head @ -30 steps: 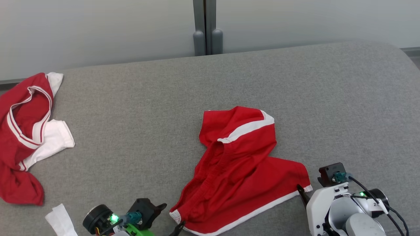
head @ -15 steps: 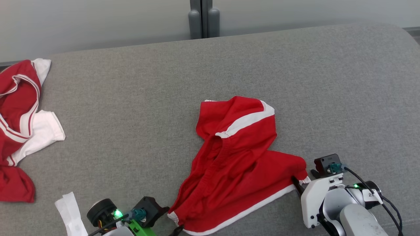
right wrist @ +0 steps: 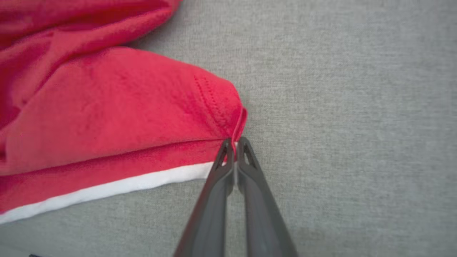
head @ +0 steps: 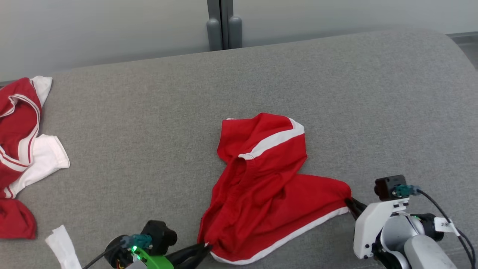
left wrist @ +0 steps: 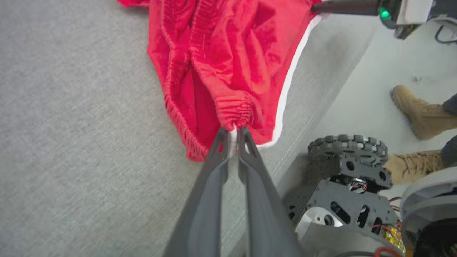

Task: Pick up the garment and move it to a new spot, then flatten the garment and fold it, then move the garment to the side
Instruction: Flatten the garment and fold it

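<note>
Red shorts (head: 261, 186) could slip on lifting, since left tool (left wrist: 232, 134) and right tool (right wrist: 234, 142) each clamp only a thin corner.

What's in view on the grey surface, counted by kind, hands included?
Red-and-white garments: 2 (centre shorts; crumpled garment at the left edge)
White scrap: 1
Robot hands, each shut on the shorts: 2 (left hand; right hand)
Total: 5

Around the grey cushion (head: 142, 123)
Spare red-and-white clothing (head: 18, 149) lies well left of the left pincer (head: 206, 247), with a white scrap (head: 61, 246) nearer on that side. In its wrist view, tan boots (left wrist: 417, 110) stand to its right.
</note>
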Tool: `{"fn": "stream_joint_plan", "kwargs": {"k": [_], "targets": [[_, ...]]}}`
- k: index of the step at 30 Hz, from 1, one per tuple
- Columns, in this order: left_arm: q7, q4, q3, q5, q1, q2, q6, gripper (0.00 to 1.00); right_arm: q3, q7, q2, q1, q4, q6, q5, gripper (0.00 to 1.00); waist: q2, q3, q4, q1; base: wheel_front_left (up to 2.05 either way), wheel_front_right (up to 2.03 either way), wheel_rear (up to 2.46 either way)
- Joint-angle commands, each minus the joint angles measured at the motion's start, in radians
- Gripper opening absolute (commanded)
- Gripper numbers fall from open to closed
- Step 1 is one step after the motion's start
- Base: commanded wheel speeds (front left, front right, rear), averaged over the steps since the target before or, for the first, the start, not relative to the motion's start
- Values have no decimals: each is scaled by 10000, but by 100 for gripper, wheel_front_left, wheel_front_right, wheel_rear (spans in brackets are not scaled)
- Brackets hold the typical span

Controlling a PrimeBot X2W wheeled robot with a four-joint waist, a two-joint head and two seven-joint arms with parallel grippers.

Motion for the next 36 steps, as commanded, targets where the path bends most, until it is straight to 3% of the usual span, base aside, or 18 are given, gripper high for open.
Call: {"fn": "stream_joint_plan", "kwargs": {"k": [1,7,10,16,20,25,29,31,36], "targets": [[-319,-320,270,-399,320,-20,71,0,-117,80,-149,193,-602,-16,455,0,0,-361,-117,-1,0,0,0],[-1202,-2515,1260,-1913,1048,169,315,0,-1285,771,-811,1267,-4049,-14,2527,0,0,-1006,-190,-1,0,0,0],[-1434,-3914,1729,-2520,1222,314,515,0,-2372,1400,-1015,1745,-6061,-16,3617,0,0,-1229,-210,-1,0,0,0],[-1645,-6609,2784,-3214,947,711,1097,0,-4519,2756,-883,1909,-9137,-14,5655,0,0,-1429,-356,-1,0,0,0],[-1445,-7858,3287,-3390,724,1016,1611,0,-5734,3483,-592,1381,-10208,-10,6698,0,0,-1546,-617,-1,0,0,0],[-944,-8378,3765,-3853,205,1208,2181,0,-6152,4402,-258,341,-10354,-10,7082,0,0,-1323,-907,-1,0,0,0],[-306,-7824,4111,-4296,-676,1251,2393,0,-5877,4866,-91,-954,-9514,-10,6231,0,0,-678,-1004,-1,0,0,0],[92,-7270,4431,-4471,-1484,1243,2486,0,-5604,5007,100,-1887,-9016,-8,5690,0,0,63,-976,-1,0,0,0],[1104,-4864,4847,-4471,-4202,789,2179,0,-4764,4683,738,-5199,-7031,-10,3771,0,0,1849,-882,-1,0,0,0]]}}
